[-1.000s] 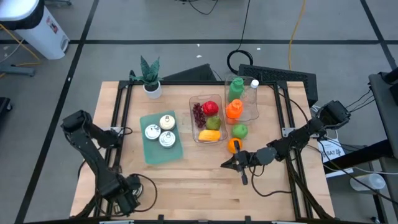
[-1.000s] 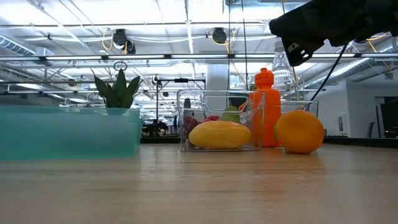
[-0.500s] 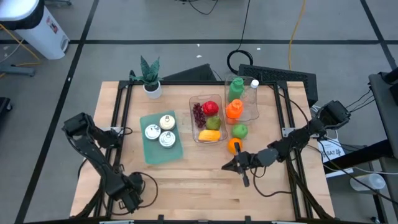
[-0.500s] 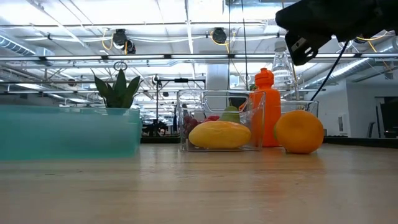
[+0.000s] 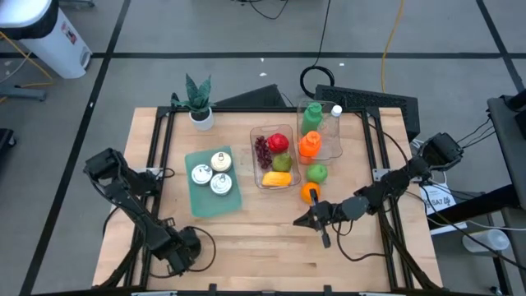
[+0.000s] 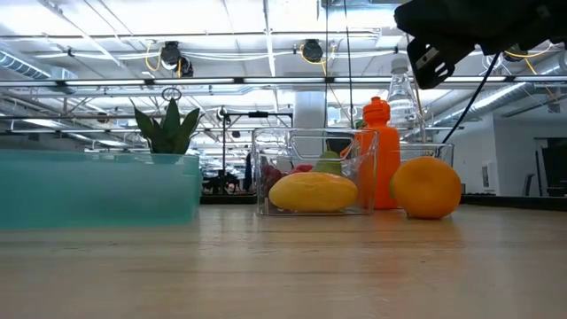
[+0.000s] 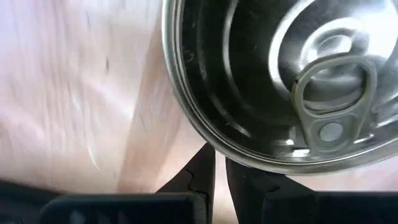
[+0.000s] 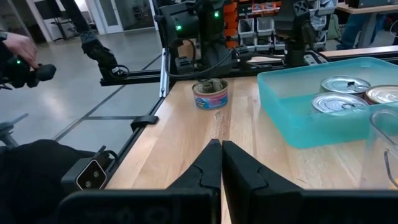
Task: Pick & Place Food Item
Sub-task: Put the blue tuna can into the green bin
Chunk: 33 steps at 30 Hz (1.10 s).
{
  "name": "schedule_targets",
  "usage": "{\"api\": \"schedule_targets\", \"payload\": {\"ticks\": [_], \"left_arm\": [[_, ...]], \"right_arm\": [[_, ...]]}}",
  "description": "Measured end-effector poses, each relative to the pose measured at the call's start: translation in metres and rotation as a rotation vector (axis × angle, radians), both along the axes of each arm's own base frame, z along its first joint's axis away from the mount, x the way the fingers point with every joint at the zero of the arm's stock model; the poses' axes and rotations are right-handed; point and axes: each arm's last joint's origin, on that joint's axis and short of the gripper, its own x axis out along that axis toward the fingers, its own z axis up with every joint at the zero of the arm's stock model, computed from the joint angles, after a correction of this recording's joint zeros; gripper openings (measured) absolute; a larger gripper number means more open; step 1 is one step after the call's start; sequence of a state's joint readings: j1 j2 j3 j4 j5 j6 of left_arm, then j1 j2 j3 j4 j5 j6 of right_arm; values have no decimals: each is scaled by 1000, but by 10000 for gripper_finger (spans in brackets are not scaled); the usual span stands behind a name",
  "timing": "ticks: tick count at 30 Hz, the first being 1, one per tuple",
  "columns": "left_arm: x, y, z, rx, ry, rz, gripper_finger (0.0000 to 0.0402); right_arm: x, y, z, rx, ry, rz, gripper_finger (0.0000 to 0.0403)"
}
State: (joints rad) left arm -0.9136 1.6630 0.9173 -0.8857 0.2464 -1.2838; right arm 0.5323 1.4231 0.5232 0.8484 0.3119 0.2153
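Left gripper [image 5: 182, 249] low at table's [image 5: 263, 238] near-left corner, directly over lone tin can [image 8: 210, 95] standing on bare wood. Wrist view: can lid [image 7: 292, 81] with pull tab fills frame, fingers [image 7: 202, 174] slightly apart at lid's edge, gripping nothing. Right gripper [image 5: 301, 219] hovers near orange [image 5: 309, 193], fingers pressed together, empty. Three more cans sit in teal tray [image 5: 212, 182]. Clear bin [image 5: 275, 158] holds mango, apple, grapes.
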Motion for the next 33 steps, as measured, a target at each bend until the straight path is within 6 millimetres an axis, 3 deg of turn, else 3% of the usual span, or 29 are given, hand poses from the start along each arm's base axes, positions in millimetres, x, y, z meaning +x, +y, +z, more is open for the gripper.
{"api": "schedule_targets", "payload": {"ticks": [17, 24, 29, 33], "left_arm": [[65, 37, -3, -16, -310, -132, 51], [101, 40, -19, -54, -273, -250, 51], [135, 35, -12, -13, -250, -332, 51], [151, 34, -9, -1, -252, -371, 51]], "right_arm": [[0, 0, -1, -24, 6, 2, 4], [0, 0, -2, -55, 11, 6, 4], [0, 0, -3, -58, 16, 6, 4], [0, 0, -3, -58, 16, 6, 4]]}}
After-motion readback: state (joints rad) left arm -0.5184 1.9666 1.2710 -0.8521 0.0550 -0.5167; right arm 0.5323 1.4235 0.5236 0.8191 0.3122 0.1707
